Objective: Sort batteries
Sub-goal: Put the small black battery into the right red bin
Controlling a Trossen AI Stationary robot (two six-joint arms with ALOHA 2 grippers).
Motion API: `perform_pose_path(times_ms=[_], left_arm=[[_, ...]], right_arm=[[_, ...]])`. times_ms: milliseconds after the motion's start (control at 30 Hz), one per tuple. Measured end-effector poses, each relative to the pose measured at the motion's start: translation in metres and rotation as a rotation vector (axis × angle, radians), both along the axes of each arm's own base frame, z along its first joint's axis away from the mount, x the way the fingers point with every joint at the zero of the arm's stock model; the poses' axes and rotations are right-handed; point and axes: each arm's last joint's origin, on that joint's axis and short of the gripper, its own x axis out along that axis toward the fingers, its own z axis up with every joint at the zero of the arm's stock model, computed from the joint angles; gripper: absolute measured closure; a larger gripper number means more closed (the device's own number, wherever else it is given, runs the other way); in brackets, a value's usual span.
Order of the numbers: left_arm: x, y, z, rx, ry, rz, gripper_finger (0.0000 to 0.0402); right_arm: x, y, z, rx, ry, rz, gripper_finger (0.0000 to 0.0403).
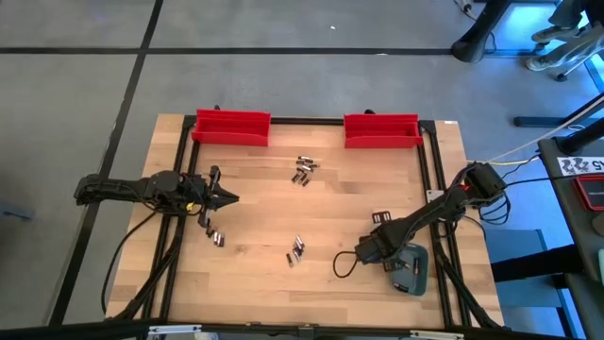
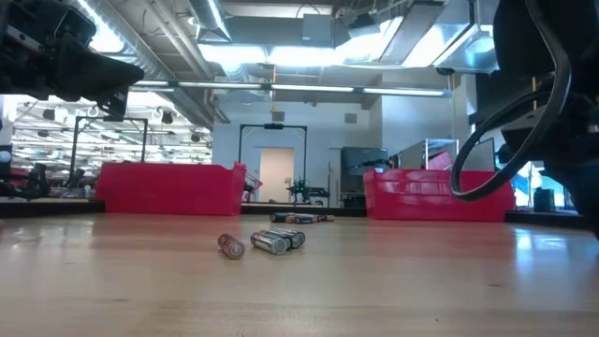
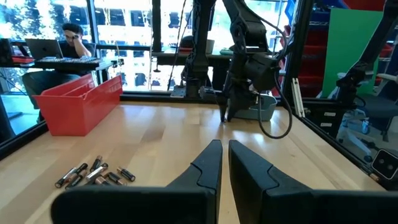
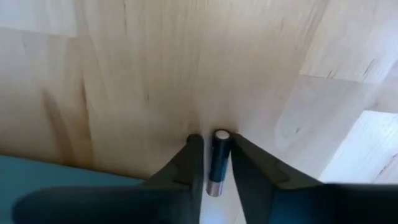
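Small dark batteries with silvery ends lie in three loose groups on the wooden table: one near the far middle [image 1: 303,170], one at the near left [image 1: 217,237] and one at the near middle [image 1: 295,250]. My right gripper [image 1: 364,251] points down at the near right and is closing on one dark battery [image 4: 217,158]. Over the table's left side my left gripper [image 1: 226,198] hangs level and shut, holding nothing; a battery group [image 3: 93,175] lies ahead of it. My right gripper comes from above, its fingers pointing down. The battery's two long sides [image 4: 215,168] sit between the two fingers, one dark finger [image 4: 194,155] close on either side. The battery's pale end [image 4: 221,134] is at the fingertips. I cannot tell whether it is off the wood.
Two red bins stand at the far edge, one left [image 1: 231,126] and one right [image 1: 382,129]. A grey-blue case [image 1: 411,269] lies beside my right gripper at the near right. A black frame borders the table. A person sits at a desk [image 3: 71,37] beyond the table.
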Motion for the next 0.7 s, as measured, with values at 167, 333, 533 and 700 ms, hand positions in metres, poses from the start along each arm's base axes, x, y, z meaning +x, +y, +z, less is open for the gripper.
perform_pose_path(times_ms=[167,333,533,700], left_arm=[[0.000,0.000,0.000,0.000,0.000,0.000,0.0382],[0.000,0.000,0.000,-0.007,0.000,0.000,0.0382],[0.000,0.000,0.000,-0.007,0.000,0.000,0.0382],[0.000,0.000,0.000,-0.007,0.000,0.000,0.0382]], right_arm=[[0.003,-0.006,0.000,0.011,0.006,-0.034,0.0375],[0.010,-0.008,0.005,0.014,-0.012,-0.059,0.0389],[0.032,-0.010,0.033,-0.034,-0.146,-0.068,0.0392],[0.045,-0.040,0.078,-0.145,-0.337,-0.103,0.0392]])
